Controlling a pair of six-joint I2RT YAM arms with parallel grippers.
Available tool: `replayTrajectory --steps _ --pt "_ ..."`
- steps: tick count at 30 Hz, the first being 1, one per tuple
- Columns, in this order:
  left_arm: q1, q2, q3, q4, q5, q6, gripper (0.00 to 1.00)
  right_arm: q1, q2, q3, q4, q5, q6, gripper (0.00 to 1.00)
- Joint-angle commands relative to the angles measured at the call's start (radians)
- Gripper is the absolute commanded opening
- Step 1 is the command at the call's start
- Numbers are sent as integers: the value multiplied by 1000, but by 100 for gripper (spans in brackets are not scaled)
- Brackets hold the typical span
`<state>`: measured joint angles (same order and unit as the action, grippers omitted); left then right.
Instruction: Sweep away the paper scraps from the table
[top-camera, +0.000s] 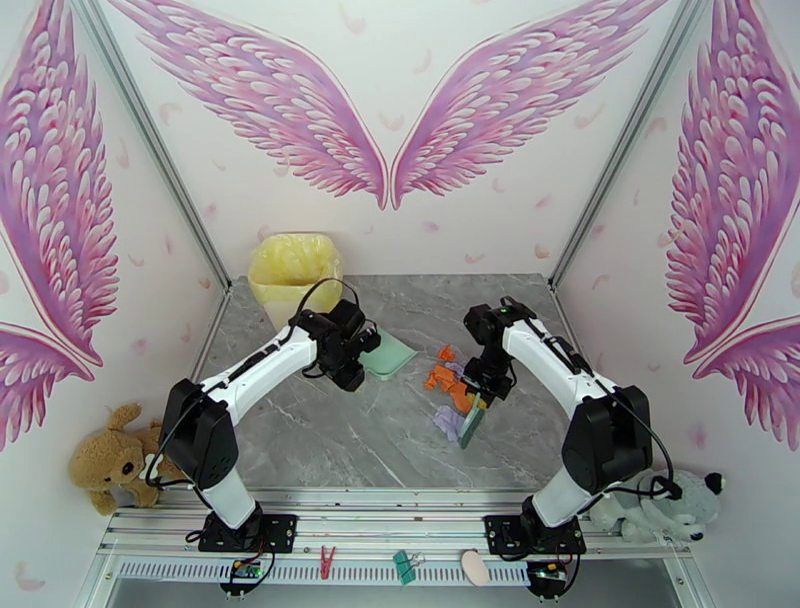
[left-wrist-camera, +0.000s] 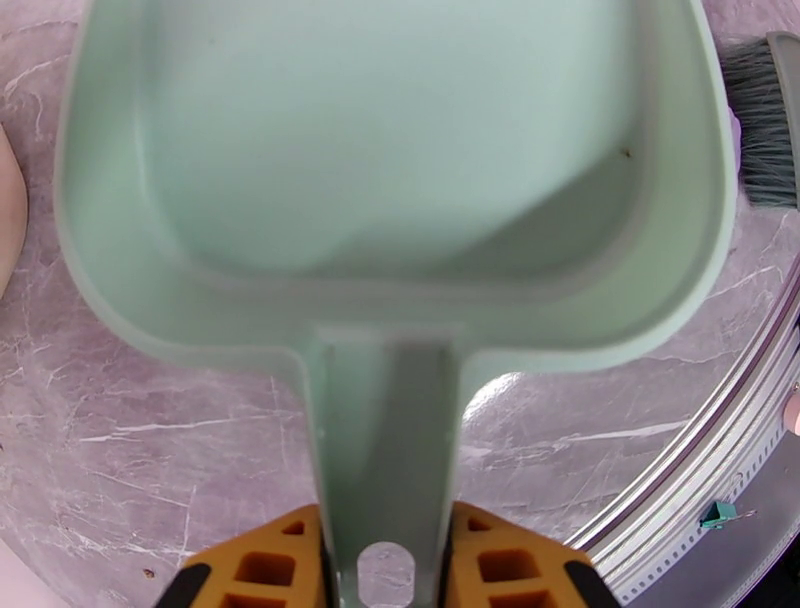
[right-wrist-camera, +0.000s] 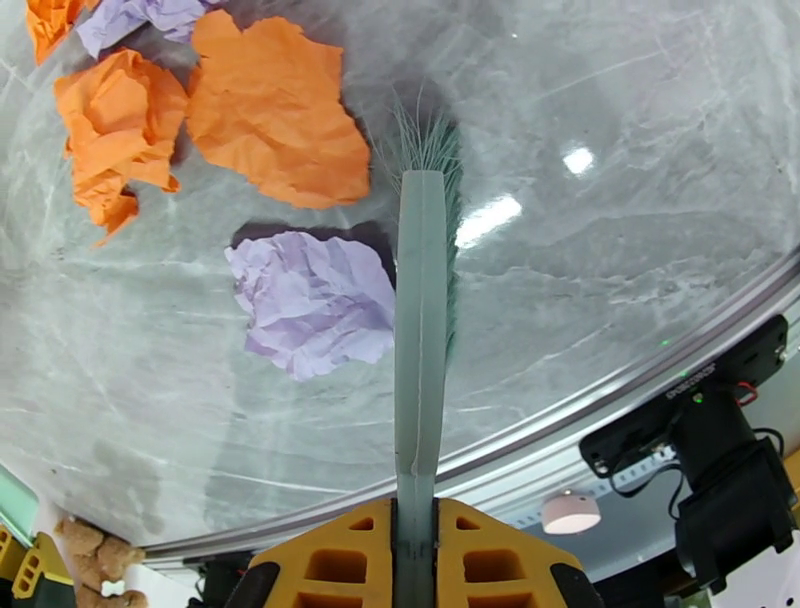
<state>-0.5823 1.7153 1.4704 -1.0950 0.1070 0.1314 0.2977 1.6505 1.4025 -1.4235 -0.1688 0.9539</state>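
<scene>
Grey marble tabletop with pale veins fills the floor of a booth whose white walls are painted with large pink wings. The paper scraps lie in a loose cluster right of centre in the top view, orange wads toward the back with a lavender one among them and another lavender one nearer the front. In the right wrist view a lavender wad sits at mid-frame, touching the left side of the brush. A flatter orange piece lies just beyond it at the upper left, close to the bristle tips, with more orange and lavender at the top left corner. The brush runs up the middle of that frame, its handle clamped between the yellow jaws of the right gripper. Left of the scraps and apart from them in the top view is the mint-green dustpan. The left gripper is closed on the dustpan's handle, jaws pressed to both sides; whether the pan rests on the marble I cannot tell. At the back left corner stands a bin lined with a yellow bag. A brown teddy bear sits at the lower left, off the marble, and a grey plush toy at the lower right.
</scene>
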Motion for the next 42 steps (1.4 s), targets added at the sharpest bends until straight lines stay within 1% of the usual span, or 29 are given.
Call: replayTrajectory --steps 1,6,8,10,15,18,21,25,30,32,35,37,38,42 --pt "5 -56 -24 -9 -7 8 0 -2 29 54 110 -23 43 0" --pt "6 -84 -58 -11 -3 6 0 -2 50 78 193 -67 130 0" --pt "5 -96 -75 -13 -2 5 0 3 57 88 193 -77 153 0" --pt "4 -110 -88 -15 -2 2 0 8 56 104 165 -60 155 0" --pt "-1 -143 -114 -38 2 0 0 6 33 157 62 -8 101 0" --pt "-27 -162 -126 -66 -15 5 0 5 15 196 -6 28 34 0" --pt "-63 -174 -134 -95 -41 7 0 1 3 235 -48 99 -60 0" --pt "-108 -183 -140 -119 -55 -5 0 -11 39 310 -32 227 -230 0" --pt "-165 -193 -140 -145 -52 -39 0 5 173 489 61 472 -534 0" --pt "-195 -198 -146 -153 -35 -61 0 20 254 578 99 598 -678 0" --pt "-242 -199 -160 -178 -4 -84 0 43 387 713 135 745 -861 0" --pt "-275 -205 -173 -187 -1 -98 0 53 467 796 139 806 -950 0" --pt "-287 -211 -206 -184 0 -108 0 57 500 828 146 830 -991 0" --pt "-309 -209 -217 -172 6 -160 0 60 541 836 181 840 -1056 0"
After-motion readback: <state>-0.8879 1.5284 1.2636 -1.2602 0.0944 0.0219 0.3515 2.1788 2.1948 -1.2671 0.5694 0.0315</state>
